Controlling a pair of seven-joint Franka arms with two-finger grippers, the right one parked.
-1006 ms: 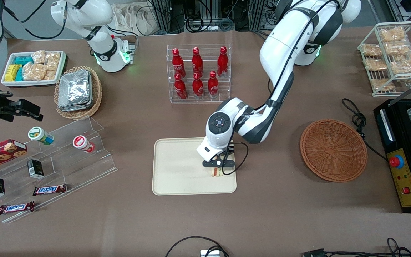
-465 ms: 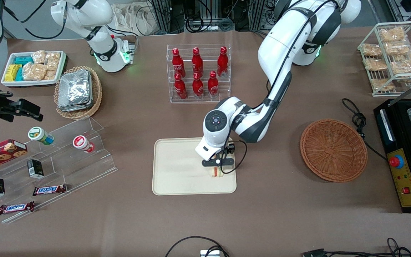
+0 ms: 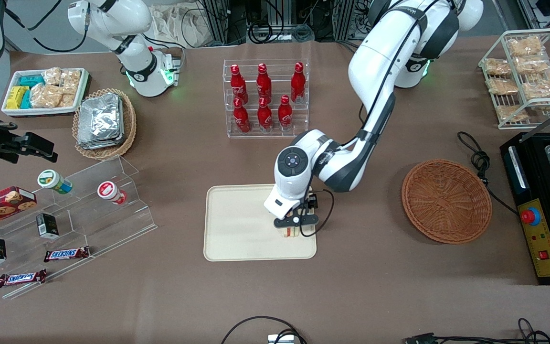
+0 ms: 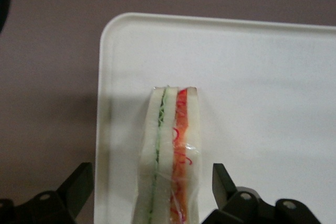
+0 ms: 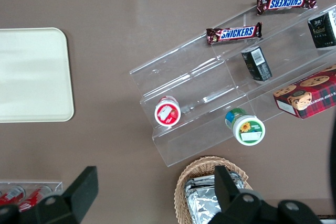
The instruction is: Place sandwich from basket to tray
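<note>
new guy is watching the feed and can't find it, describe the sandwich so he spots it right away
Find the cream-beige tray on the brown table, nearer the front camera than the rack of red bottles. The sandwich stands on edge on that tray, near the rim toward the working arm's end, with the open pincer straddling it without touching. It is the only item there: pale bread in clear wrap with green and red-orange filling stripes.

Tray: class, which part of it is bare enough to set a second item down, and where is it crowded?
The tray is bare from the sandwich toward the parked arm's end. It is crowded at the working arm's end, where the open gripper straddles the sandwich beside the rim.
</note>
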